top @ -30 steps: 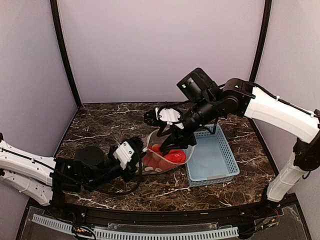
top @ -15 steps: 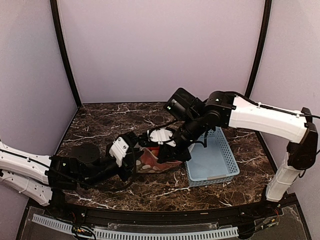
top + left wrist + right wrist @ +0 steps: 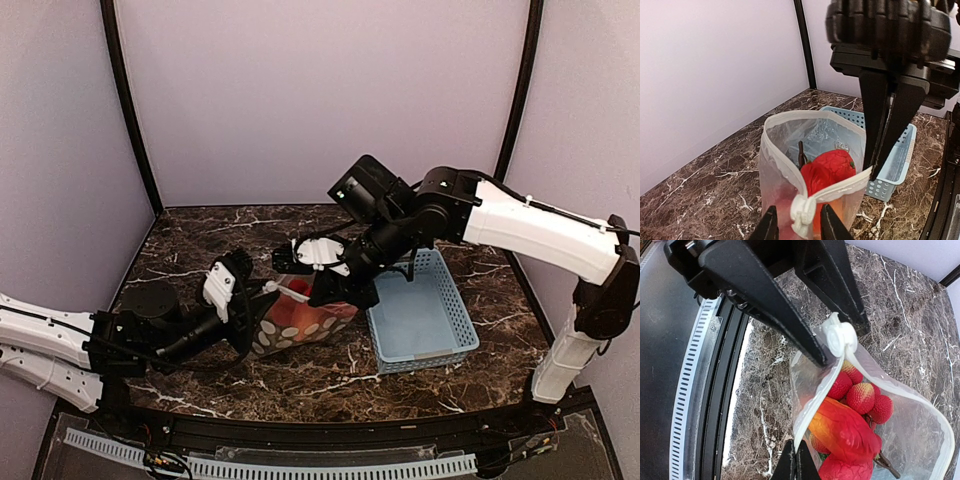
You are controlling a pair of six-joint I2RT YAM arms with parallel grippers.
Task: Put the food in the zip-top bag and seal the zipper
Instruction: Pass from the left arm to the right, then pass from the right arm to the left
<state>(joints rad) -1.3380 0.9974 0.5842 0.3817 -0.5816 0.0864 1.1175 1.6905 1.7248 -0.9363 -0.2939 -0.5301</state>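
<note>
On table: zip-top bag upright, mouth facing up.

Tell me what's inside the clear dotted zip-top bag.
Inside the clear dotted zip-top bag: bumpy red round toy fruits, a red-orange elongated piece, a dark stem. Whatever lies beneath them is hidden.

From overhead, the right gripper blocks most of the mouth of the zip-top bag at centre frame. The left wrist view's bottom edge cuts off the fingers of the left gripper and the bag's base. The food shows only its top red pieces; whatever lies beneath is hidden.
</note>
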